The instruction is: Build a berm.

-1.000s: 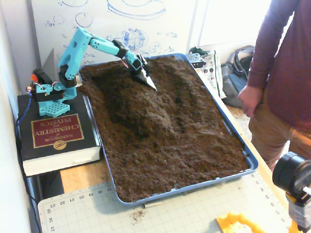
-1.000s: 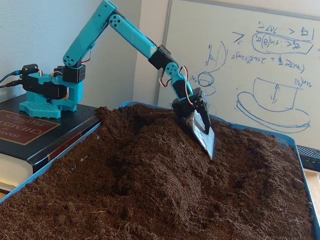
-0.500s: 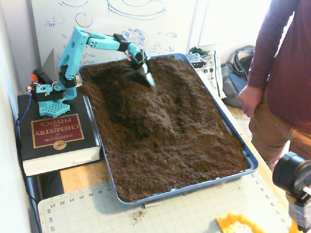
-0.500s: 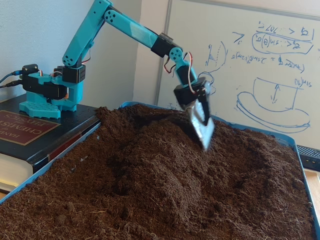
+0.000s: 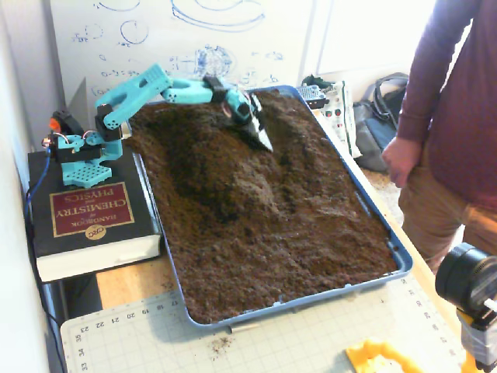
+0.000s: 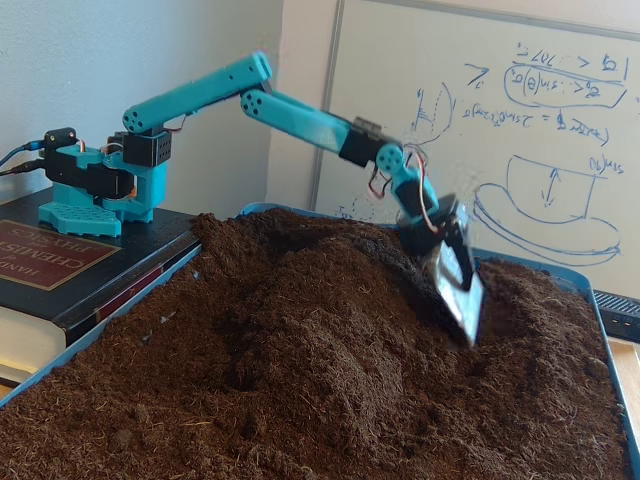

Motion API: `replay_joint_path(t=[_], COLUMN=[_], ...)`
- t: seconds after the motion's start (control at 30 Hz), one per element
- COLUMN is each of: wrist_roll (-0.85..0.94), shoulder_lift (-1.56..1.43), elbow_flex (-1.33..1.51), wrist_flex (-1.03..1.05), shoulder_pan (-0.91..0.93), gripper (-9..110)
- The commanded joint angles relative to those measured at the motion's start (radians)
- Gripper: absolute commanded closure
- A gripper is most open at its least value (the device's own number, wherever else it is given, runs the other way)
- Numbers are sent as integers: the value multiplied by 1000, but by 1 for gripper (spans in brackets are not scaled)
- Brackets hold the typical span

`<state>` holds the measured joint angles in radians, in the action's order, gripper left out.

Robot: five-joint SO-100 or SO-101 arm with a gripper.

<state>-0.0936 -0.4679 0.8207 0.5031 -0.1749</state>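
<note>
One berm [image 6: 330, 330], jaws blurred.

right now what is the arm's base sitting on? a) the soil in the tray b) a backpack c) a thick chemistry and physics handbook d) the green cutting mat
c, the teal base stands on the thick handbook beside the blue tray, clear of the soil.

One fixed view stands high beyond the near end of the blue tray [image 5: 404, 263], looking down its length toward the whiteboard [image 5: 194, 39], far enough to take in the whole tray and the counter [image 5: 124, 284]. The other sits low and close at soil level, facing across the berm [image 6: 310, 330] toward the whiteboard [image 6: 540, 130]. Both share the teal arm [image 5: 147, 85] [image 6: 200, 90], the handbook [image 5: 89, 214] [image 6: 50, 255] and the mounded soil.
</note>
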Motion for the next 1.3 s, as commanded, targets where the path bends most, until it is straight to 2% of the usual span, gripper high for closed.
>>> replay_joint_path(t=[0.0,0.17,0.33,0.53,0.77,0.97,1.13,1.27], wrist_roll=[40,48,49,51,34,17,-124,-215], shoulder_lift=[-20,-46,-222,-393,-520,-538,-499,-430], elbow_flex=[-106,-64,109,348,482,310,115,61], wrist_flex=[17,272,492,509,512,511,509,506], shoulder_pan=[11,20,17,21,21,66,72,-11], gripper=[101,101,101,101,101,101,101,101])
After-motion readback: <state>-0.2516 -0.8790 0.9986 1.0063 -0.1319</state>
